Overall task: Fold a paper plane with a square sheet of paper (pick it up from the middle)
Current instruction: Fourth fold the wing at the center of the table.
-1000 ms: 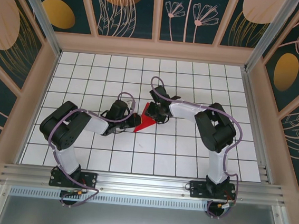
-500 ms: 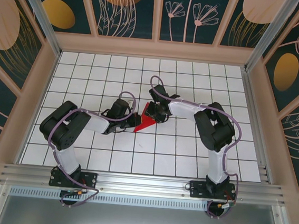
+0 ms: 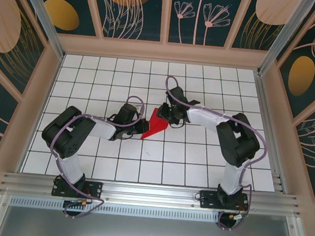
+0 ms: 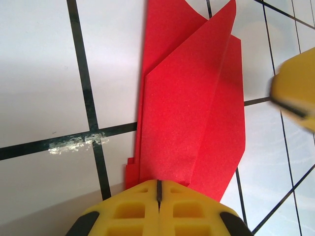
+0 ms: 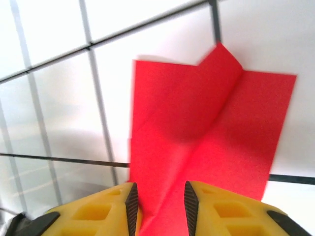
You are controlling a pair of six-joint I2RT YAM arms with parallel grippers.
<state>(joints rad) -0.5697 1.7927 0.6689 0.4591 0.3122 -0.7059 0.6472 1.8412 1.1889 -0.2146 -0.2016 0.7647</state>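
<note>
The square sheet of paper (image 3: 154, 128) is bright red and folded into a narrow, layered, pointed shape on the white grid near the table's middle. In the left wrist view its creased layers (image 4: 192, 113) run away from my left gripper (image 4: 158, 186), which is shut with its tips over the paper's near end; a pinch cannot be made out. From above, the left gripper (image 3: 141, 128) sits at the paper's lower left end. My right gripper (image 3: 166, 116) is at the upper right end, open, with its fingers raised above the paper (image 5: 197, 142) and nothing between them.
The white tiled table (image 3: 94, 78) is boxed in by wooden-framed walls, with a metal rail (image 3: 150, 192) along the near edge. A scuffed tape mark (image 4: 76, 143) lies on a grid line left of the paper. The right gripper's yellow finger (image 4: 295, 96) shows blurred beside the paper.
The right arm has swung its elbow to the right and its gripper has risen, with its jaws narrowing above the paper. The left arm has stayed still.
</note>
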